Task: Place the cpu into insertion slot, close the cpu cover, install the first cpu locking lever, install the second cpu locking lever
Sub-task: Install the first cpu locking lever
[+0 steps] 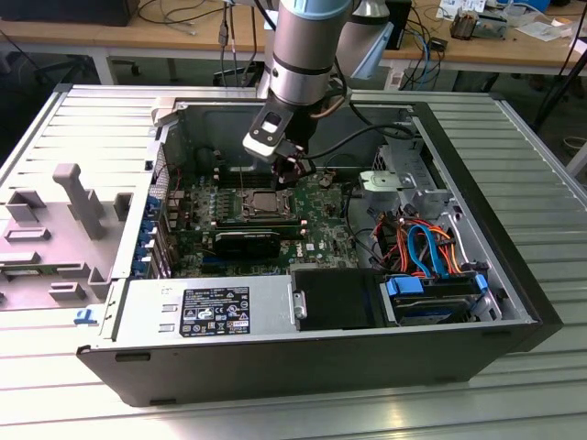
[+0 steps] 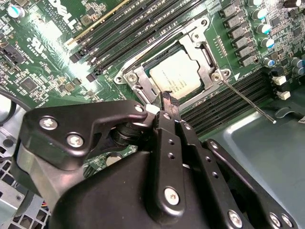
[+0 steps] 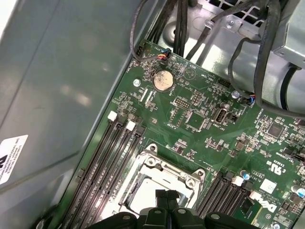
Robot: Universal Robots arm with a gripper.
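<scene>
Silvery square chip [image 2: 177,74] seated flat in the socket [image 1: 264,200], at roughly 11 o'clock from the middle of the open case [image 1: 514,275] in the exterior view. Grey cover frame [image 2: 206,59] lying down over the chip's edges, the metal top showing through its square window in both wrist views. Thin locking lever [image 2: 248,101] sticking out free from one frame corner, slanting away from the socket, not tucked alongside the frame.

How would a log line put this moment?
cpu: in insertion slot | cpu cover: down over cpu | gripper: shut, at cover edge | lever: sticking out
</scene>
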